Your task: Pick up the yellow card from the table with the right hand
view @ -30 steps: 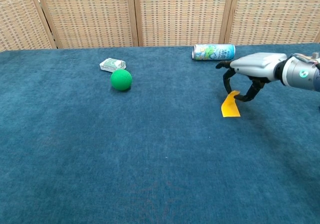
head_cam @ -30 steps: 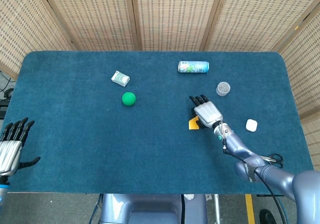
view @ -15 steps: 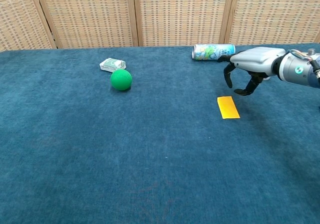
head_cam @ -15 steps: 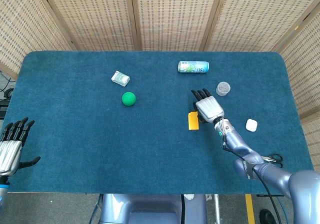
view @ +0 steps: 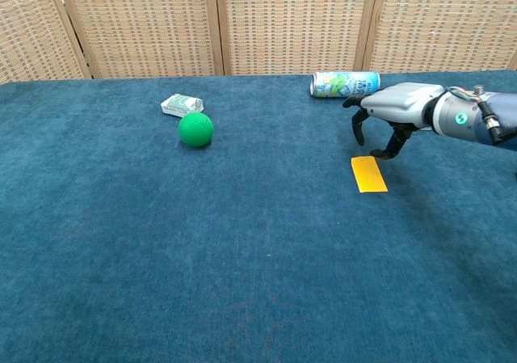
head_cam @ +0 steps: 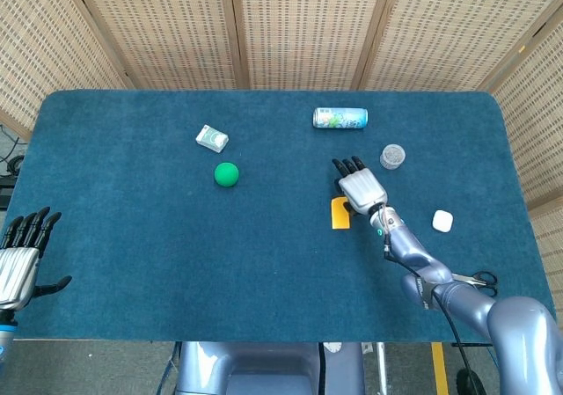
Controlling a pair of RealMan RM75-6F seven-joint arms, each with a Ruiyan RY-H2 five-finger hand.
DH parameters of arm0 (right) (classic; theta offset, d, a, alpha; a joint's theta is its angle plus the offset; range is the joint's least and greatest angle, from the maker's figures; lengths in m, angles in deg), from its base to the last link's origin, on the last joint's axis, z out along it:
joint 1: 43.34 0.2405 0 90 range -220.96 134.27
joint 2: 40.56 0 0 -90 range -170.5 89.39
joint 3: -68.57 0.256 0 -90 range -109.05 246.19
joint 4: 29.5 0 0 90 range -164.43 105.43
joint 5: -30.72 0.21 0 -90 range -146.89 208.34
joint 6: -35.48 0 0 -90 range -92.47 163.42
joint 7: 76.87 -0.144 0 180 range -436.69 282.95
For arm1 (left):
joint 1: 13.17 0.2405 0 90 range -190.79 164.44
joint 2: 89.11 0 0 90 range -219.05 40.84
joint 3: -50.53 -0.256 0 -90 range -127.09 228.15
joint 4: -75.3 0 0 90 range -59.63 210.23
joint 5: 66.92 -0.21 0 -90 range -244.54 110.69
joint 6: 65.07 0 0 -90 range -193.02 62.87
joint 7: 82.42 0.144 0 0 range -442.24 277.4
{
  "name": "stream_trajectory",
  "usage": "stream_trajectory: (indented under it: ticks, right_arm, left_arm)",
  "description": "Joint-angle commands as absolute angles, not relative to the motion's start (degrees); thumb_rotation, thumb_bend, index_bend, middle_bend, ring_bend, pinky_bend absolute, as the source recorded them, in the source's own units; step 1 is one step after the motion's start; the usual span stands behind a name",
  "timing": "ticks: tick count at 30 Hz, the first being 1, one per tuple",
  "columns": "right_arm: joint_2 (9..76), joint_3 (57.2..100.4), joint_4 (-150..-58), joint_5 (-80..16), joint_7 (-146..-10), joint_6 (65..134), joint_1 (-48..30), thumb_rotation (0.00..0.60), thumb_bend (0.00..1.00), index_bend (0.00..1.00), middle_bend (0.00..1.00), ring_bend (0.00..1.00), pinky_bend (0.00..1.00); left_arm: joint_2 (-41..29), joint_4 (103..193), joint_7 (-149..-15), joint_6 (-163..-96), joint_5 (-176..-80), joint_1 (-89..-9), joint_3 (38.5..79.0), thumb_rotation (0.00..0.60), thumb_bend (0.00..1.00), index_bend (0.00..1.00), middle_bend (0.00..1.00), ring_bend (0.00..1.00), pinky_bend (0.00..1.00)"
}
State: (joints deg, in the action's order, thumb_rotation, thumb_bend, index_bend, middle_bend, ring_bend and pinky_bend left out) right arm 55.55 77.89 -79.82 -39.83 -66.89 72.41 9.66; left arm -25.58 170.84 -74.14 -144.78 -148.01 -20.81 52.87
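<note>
Head view: clear jar (head_cam: 392, 157) near the tabletop's (head_cam: 132, 237) right edge, contents too small to tell; can (head_cam: 339, 118) lying near the far edge. Yellow card (head_cam: 340, 212) flat, right of centre. Right hand (head_cam: 360, 186) just beside it, shifted slightly leftward since the last frame. Left hand (head_cam: 19, 254) over the left edge, fingers spread, empty.

Chest view: card (view: 368, 174) is a plain yellow rectangle, flat. Right hand (view: 396, 108) above its far end, fingers curled down, apart, holding nothing; a second ago it held the card tilted up.

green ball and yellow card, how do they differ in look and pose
The green ball is round and stands up off the cloth; the yellow card is a flat rectangle lying on it. The ball sits alone, left of centre; the card lies right beside the right hand. Both rest on the blue table.
</note>
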Motion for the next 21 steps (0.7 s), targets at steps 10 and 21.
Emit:
stream_trajectory:
  ticks: [10, 21]
  right_arm:
    - [58.15, 77.54, -76.19, -40.19, -67.42, 69.75, 11.24, 0.600, 0.44, 0.40, 0.00, 0.00, 0.00]
    - [59.53, 77.71, -74.30, -39.92, -67.53, 68.49, 12.05, 0.600, 0.44, 0.40, 0.00, 0.00, 0.00]
  left_arm:
    - [-25.65, 170.89, -74.22, -144.65, -147.88, -20.86, 52.86, 0.600, 0.13, 0.00, 0.00, 0.00, 0.00]
    - [-25.65, 170.96, -74.23, -144.67, -147.80, -20.86, 52.86, 0.600, 0.13, 0.00, 0.00, 0.00, 0.00]
